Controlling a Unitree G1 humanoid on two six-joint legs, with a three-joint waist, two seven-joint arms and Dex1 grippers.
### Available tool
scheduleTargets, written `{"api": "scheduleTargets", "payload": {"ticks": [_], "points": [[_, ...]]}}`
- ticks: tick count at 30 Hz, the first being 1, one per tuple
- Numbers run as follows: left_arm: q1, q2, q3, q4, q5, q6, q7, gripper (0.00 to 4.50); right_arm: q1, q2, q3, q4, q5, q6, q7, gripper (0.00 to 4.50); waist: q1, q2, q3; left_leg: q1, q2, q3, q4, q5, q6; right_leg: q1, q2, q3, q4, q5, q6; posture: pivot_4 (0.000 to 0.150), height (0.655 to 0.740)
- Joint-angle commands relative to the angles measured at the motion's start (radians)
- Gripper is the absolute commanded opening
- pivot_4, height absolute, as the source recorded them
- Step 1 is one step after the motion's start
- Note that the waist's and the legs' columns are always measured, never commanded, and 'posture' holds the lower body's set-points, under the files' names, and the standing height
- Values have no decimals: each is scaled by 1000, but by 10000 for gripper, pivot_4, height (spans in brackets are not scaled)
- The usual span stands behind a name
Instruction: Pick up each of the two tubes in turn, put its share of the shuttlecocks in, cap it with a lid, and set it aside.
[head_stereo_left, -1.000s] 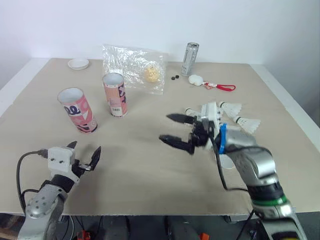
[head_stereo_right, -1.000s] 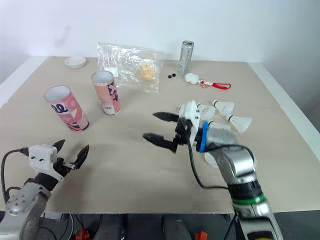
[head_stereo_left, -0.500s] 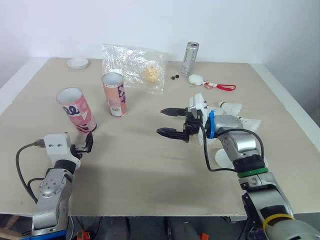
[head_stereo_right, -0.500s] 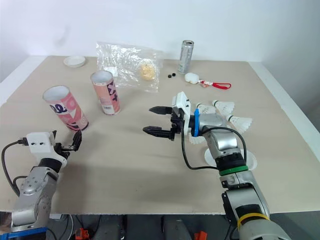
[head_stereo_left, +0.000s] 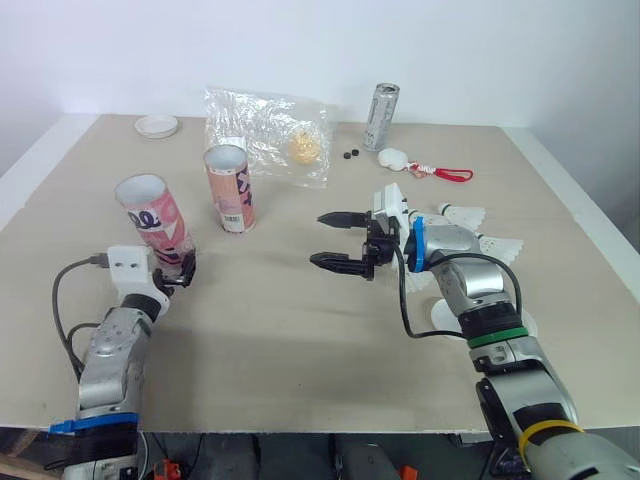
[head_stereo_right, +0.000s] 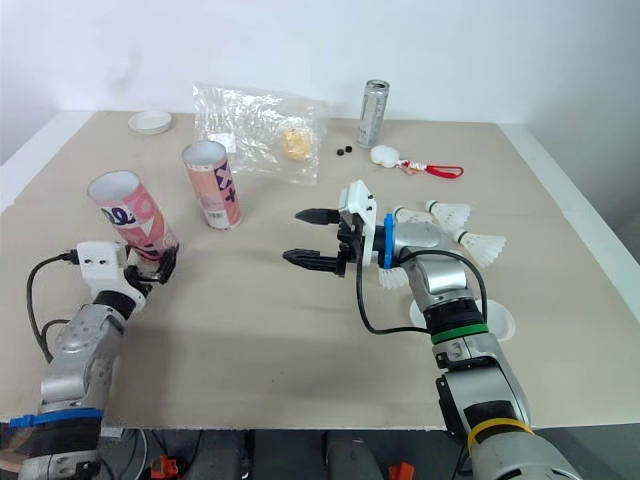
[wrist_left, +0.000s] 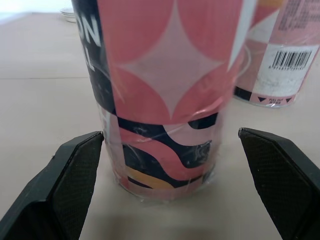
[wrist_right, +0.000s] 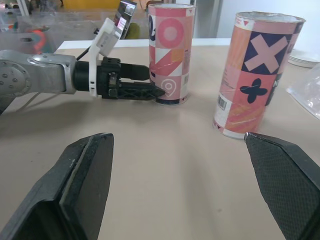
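On the left of the bench (head_stereo_left: 300, 340) stand two pink patterned tubes, both open at the top, and how much they hold cannot be seen. The near tube (head_stereo_left: 152, 220) is the farther left. The far tube (head_stereo_left: 231, 189) stands just beyond it to the right, apart from it. The left claw (wrist_left: 170, 134) is at the foot of the near tube. Its fingers (wrist_left: 75, 170) are spread wide with the tube's base between them, one finger close against the wall and the other with a gap, so nothing is gripped.

The right claw (head_stereo_left: 318, 238) hangs over the middle of the bench, pointing left toward the tubes and well apart from them, its fingers wide apart and empty. The shuttlecocks (head_stereo_left: 497, 245) lie on the right, just beyond the right arm. One white lid (head_stereo_left: 157, 126) sits at the far left, two more near the right arm. A clear bag (head_stereo_left: 262, 125) at the far side holds a yellowish lump (head_stereo_left: 304, 147). A can (head_stereo_left: 380, 117) stands to its right.
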Motion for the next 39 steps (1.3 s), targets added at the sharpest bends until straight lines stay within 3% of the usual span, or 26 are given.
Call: {"api": "scheduleTargets", "payload": {"ticks": [1, 24, 27, 30, 39], "points": [[-58, 35, 2, 59, 14, -41, -24, 45000, -9, -3, -39, -46, 4, -11, -12, 44825, 0, 0, 0, 0, 0, 0, -1, 0, 0, 0, 0, 0, 0, 0, 0, 1500, 7400], [-326, 123, -41, 534, 48, -215, -218, 45000, 19, -20, -40, -99, 8, 9, -43, 44825, 2, 0, 0, 0, 0, -1, -6, 0, 0, -2, 1, 0, 0, 0, 4, 1500, 7400], [-337, 124, -43, 559, 50, -224, -224, 32058, 25, -19, -38, -112, 10, 17, -45, 45000, 2, 0, 0, 0, 0, -1, -6, 0, 0, -1, 1, 0, 0, 0, 4, 1500, 7400], [-341, 119, -32, 569, 42, -232, -217, 25253, 34, -19, -37, -123, 10, 21, -46, 45000, 2, 0, 0, 0, 0, -1, -6, 0, 0, -1, 1, 0, 0, 0, 4, 1500, 7400], [-290, 150, -10, 506, 34, -270, -226, 24243, 53, -25, -43, -149, 13, 37, -53, 45000, 1, 0, 0, 0, 0, -1, -8, 0, 0, -2, 1, 0, 0, 0, 4, 1500, 7400]]}}
